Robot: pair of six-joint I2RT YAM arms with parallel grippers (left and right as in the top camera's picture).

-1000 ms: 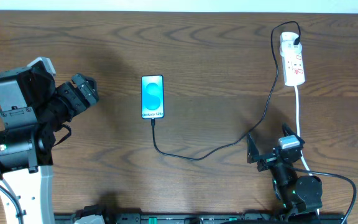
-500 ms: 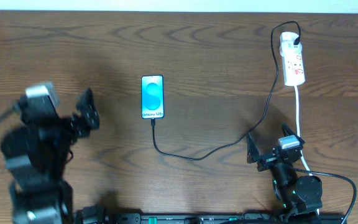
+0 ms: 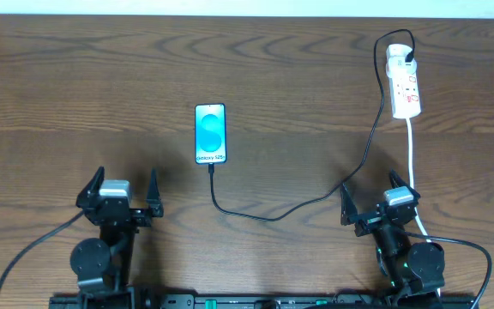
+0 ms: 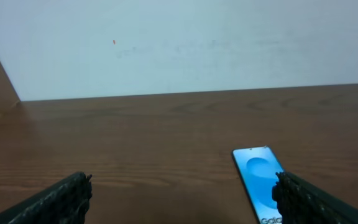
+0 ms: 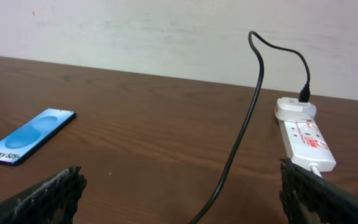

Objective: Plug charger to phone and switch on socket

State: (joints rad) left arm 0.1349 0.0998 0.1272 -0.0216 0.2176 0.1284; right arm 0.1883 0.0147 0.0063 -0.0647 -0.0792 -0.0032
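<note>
The phone [image 3: 210,134] lies flat mid-table with its blue screen up; it also shows in the left wrist view [image 4: 258,180] and the right wrist view [image 5: 28,137]. The black charger cable [image 3: 273,215] runs from the phone's near end across to the white socket strip [image 3: 404,83] at the far right, where its black plug [image 3: 409,59] sits. The cable [image 5: 241,134] and socket [image 5: 303,132] show in the right wrist view. My left gripper [image 3: 118,193] is open and empty near the front left. My right gripper [image 3: 383,199] is open and empty near the front right, over the cable.
The socket's white cord [image 3: 412,163] runs down past my right gripper towards the table's front edge. A pale wall [image 4: 179,43] stands behind the table's far edge.
My left arm has drawn back from a raised pose at the far left to a low rest pose at the front left. The right arm, phone, cable and socket have not moved.
</note>
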